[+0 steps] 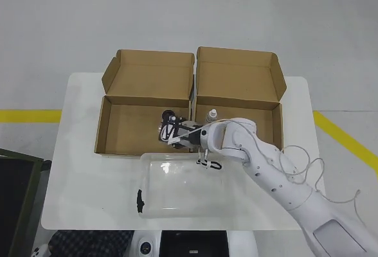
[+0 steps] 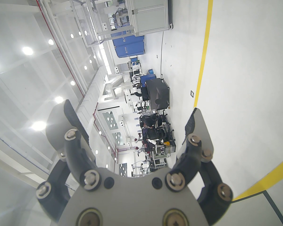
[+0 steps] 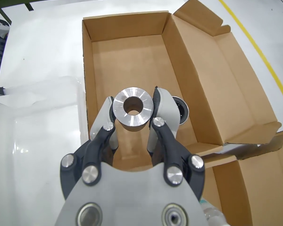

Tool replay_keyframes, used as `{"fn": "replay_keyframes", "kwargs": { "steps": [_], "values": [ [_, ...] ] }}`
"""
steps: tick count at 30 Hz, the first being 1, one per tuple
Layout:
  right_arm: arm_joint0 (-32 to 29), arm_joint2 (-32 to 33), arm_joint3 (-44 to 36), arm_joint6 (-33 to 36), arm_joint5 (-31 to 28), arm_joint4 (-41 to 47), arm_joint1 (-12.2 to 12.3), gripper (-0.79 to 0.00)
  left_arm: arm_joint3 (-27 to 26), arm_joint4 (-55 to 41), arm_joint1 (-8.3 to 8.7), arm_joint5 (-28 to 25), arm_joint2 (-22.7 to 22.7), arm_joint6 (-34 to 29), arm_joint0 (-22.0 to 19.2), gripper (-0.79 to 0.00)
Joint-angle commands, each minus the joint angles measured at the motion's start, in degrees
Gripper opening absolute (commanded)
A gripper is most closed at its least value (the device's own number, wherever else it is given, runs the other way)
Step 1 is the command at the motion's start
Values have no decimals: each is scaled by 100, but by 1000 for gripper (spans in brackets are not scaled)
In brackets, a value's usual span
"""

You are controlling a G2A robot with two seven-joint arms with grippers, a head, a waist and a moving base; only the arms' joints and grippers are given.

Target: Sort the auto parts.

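My right gripper [image 3: 133, 99] is shut on a short steel bushing [image 3: 132, 116] with a round bore, held just above the floor of the left cardboard box [image 3: 132, 55]. In the top view the right gripper [image 1: 171, 128] hangs over that box's [image 1: 128, 128] right half. A dark ring-shaped bearing [image 3: 182, 111] lies on the box floor, partly hidden behind one finger. The left gripper [image 2: 132, 110] is open with nothing between its fingers and faces out into the room.
A second open cardboard box [image 1: 253, 122] stands to the right, with a pale small part [image 1: 211, 115] in it. A clear plastic bin [image 1: 182, 193] sits in front of the boxes; a black part [image 1: 139, 200] is at it.
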Motion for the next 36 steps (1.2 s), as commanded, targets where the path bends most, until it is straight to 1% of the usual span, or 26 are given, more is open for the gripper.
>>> {"fn": "replay_keyframes", "kwargs": {
  "steps": [1, 11, 18, 30, 31, 34, 36],
  "values": [
    [102, -108, 110, 52, -2, -36, -50, -785, 0, 0, 0, 0, 0, 0, 0, 0],
    [490, -522, 764, 267, -3, -122, -297, -785, 0, 0, 0, 0, 0, 0, 0, 0],
    [648, -682, 1171, 296, 62, -188, -441, -785, 0, 0, 0, 0, 0, 0, 0, 0],
    [788, -829, 1547, 339, 12, -303, -622, -785, 0, 0, 0, 0, 0, 0, 0, 0],
    [789, -835, 1559, 343, 15, -311, -634, -742, 0, 0, 0, 0, 0, 0, 0, 0],
    [791, -848, 1601, 374, -19, -323, -660, -696, 0, 0, 0, 0, 0, 0, 0, 0],
    [796, -853, 1626, 400, -49, -330, -677, -683, 0, 0, 0, 0, 0, 0, 0, 0]
  ]
}}
